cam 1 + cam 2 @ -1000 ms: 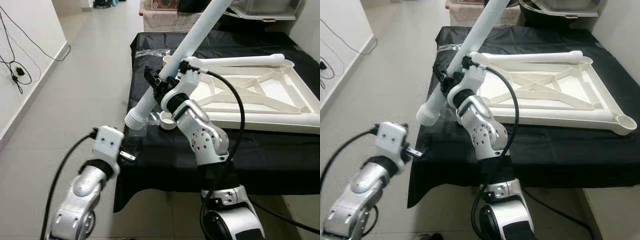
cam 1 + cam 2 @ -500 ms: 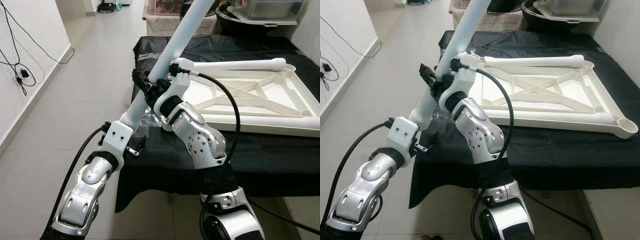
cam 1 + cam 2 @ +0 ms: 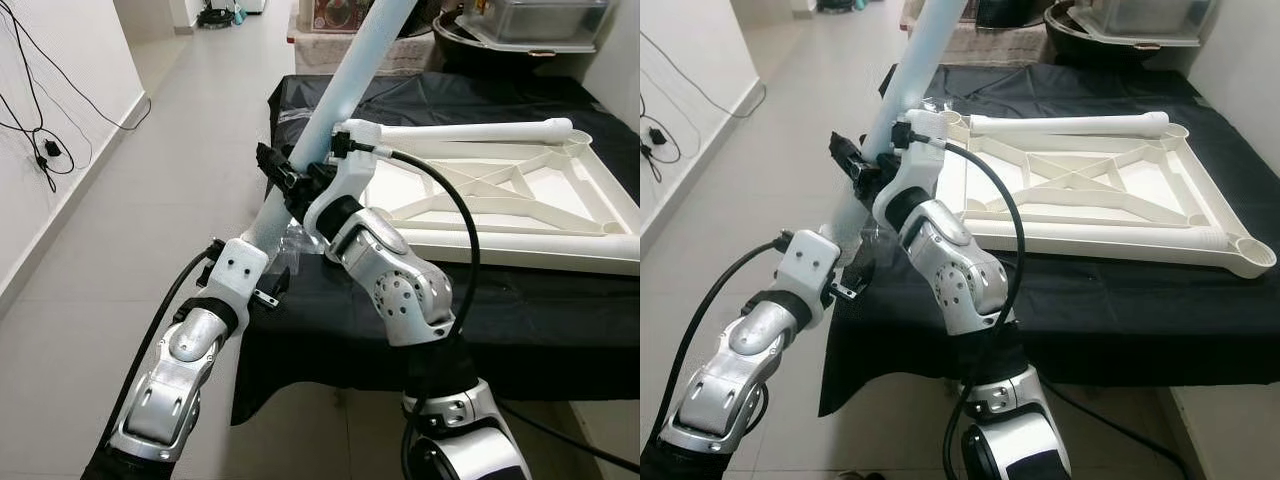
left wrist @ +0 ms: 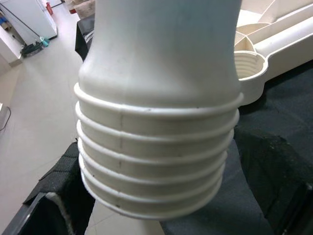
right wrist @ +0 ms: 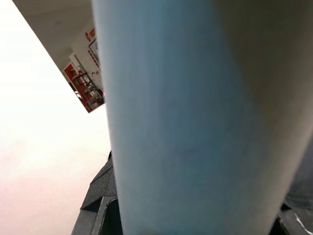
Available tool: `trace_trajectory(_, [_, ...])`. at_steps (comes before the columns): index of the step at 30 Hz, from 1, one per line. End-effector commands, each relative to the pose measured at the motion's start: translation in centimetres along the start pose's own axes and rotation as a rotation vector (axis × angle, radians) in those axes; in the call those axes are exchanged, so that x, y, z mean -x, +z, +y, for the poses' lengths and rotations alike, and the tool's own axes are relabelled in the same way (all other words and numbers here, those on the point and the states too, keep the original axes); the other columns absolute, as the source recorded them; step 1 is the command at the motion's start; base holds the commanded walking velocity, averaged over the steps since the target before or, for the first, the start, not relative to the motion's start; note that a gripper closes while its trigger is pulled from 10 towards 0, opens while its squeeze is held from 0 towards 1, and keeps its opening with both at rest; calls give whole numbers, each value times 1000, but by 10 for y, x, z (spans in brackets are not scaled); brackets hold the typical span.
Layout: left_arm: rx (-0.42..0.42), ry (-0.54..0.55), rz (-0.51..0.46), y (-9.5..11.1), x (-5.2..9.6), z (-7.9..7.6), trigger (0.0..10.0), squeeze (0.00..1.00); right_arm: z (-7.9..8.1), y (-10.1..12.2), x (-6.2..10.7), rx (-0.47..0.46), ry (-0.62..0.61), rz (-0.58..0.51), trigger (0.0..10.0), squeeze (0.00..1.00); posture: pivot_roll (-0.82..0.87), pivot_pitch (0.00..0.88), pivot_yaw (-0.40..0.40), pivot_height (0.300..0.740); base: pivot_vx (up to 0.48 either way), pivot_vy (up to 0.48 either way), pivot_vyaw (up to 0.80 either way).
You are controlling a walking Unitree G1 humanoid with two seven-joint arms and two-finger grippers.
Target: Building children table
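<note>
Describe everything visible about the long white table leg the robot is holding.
The table leg is a long, smooth tube that looks like white plastic, tilted steeply with its upper end running out of the frame. Its lower end is ringed with screw threads and hangs off the black-covered table's corner. The right gripper is clamped around its middle, while the left gripper sits right at the threaded end.

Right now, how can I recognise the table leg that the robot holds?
Find the black-covered table bearing the upturned white tabletop. At its left corner, the right claw grips a long white leg, slanted up in the air; unlike the leg lying on the tabletop, its ribbed threaded end hangs free.
</note>
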State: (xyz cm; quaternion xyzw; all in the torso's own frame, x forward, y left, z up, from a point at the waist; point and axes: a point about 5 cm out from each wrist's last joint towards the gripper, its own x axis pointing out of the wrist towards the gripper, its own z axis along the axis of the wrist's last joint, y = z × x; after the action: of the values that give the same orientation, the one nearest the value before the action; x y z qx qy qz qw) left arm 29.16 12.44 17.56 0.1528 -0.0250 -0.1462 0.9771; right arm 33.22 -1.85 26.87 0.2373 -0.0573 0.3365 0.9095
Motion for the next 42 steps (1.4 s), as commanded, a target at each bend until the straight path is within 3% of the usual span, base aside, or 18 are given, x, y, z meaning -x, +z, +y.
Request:
trace_trajectory(1, [-2, 5, -5, 0, -2, 0, 10000, 0, 5, -25, 8, -90, 9, 41, 10000, 0, 10, 77, 17, 740, 0, 0, 0])
trace_trajectory(21, [-2, -19, -21, 5, -12, -6, 10000, 0, 6, -37, 14, -70, 16, 84, 10000, 0, 12, 85, 17, 740, 0, 0, 0])
trace_trajectory(22, [2, -27, -17, 4, -13, -7, 8275, 0, 6, -37, 14, -70, 17, 85, 10000, 0, 12, 85, 17, 740, 0, 0, 0])
trace_trajectory(27, [24, -34, 1, 0, -13, -10, 8118, 0, 6, -37, 15, -72, 20, 83, 10000, 0, 12, 85, 17, 740, 0, 0, 0])
trace_trajectory(28, [38, -43, 8, -2, -13, -12, 0, 0, 7, -36, 15, -72, 21, 81, 10000, 0, 10, 88, 16, 740, 0, 0, 0])
trace_trajectory(42, [53, -38, 12, -6, -11, -12, 0, 0, 9, -34, 15, -56, 37, 69, 10000, 0, 6, 87, 15, 740, 0, 0, 0])
